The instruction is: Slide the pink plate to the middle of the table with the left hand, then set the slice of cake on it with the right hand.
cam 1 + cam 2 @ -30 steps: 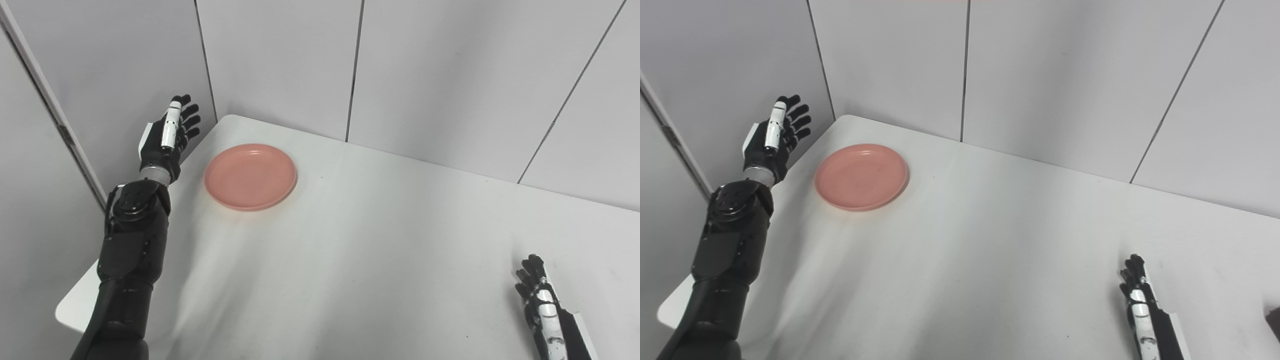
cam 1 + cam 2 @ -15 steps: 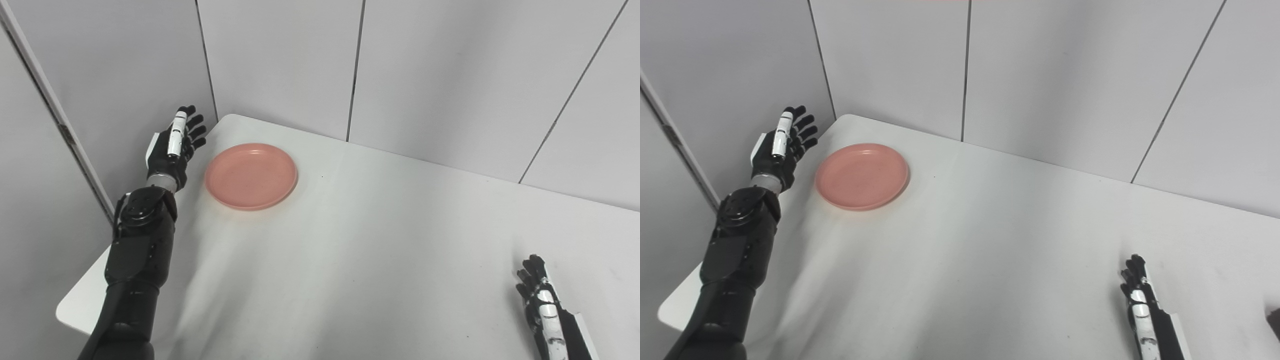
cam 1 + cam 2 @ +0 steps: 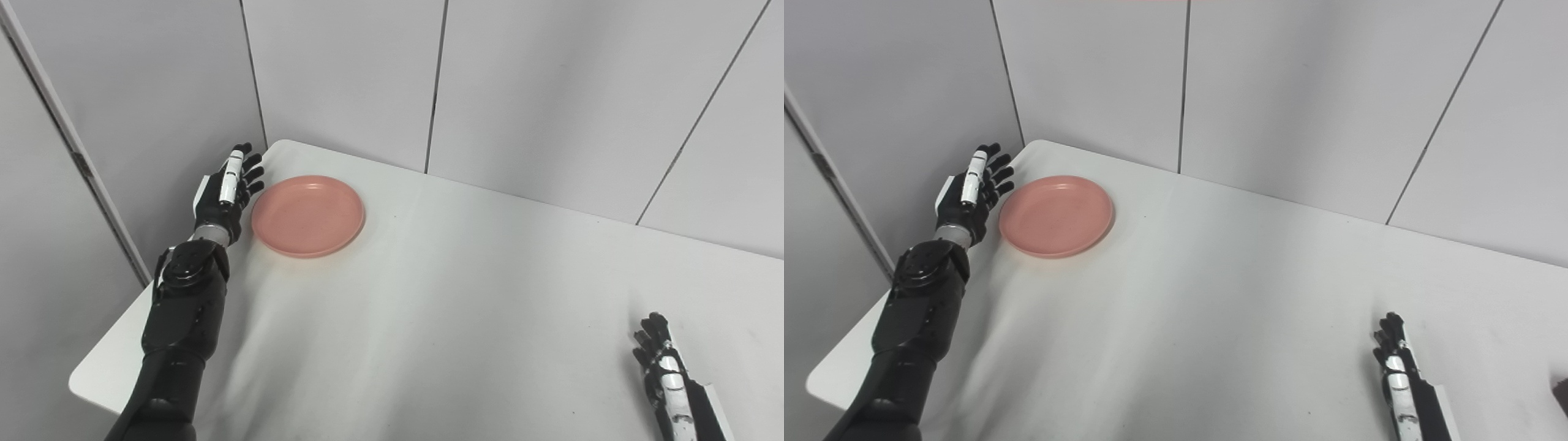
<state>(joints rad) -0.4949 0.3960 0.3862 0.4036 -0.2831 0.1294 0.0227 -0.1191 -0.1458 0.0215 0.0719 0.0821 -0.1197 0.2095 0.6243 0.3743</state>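
Presently: pink plate [image 3: 307,215] lay at the white table's [image 3: 465,306] far left corner, unmoved. Left hand [image 3: 228,193] stood edge-on beside its outer rim, fingers spread, empty, apparently to push it inward. Right hand [image 3: 664,373] waited edge-on, open. Cake barely visible at the right edge.

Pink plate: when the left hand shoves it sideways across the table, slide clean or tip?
The pink plate looks shallow with a low rim and sits flat, so it will probably slide rather than tip. The table looks smooth and bare there, so little drag. The open left hand is beside its rim; an off-centre push may spin it.
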